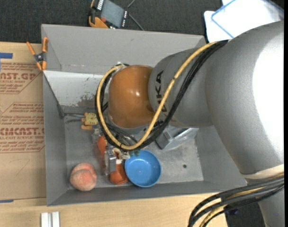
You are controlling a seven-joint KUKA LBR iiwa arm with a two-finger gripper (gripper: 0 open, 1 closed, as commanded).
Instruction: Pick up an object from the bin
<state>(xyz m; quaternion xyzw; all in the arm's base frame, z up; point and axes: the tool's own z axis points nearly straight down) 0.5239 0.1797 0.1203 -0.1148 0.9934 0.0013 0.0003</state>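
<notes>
My gripper point(109, 161) reaches down under the arm's wrist into the front part of the bin. Right by it lies an orange-red thing point(117, 177), partly hidden by the gripper, with another orange-red part point(102, 144) showing just behind; I cannot tell if they are one thing. A round blue bowl point(143, 169) sits immediately to the gripper's right, open side up. A peach-coloured ball point(83, 177) rests to its left near the bin's front left corner.
A small tan and yellow toy point(89, 119) lies further back by the left slope. A clear plastic piece point(181, 137) shows at the right under the arm. The arm covers much of the bin's middle and right.
</notes>
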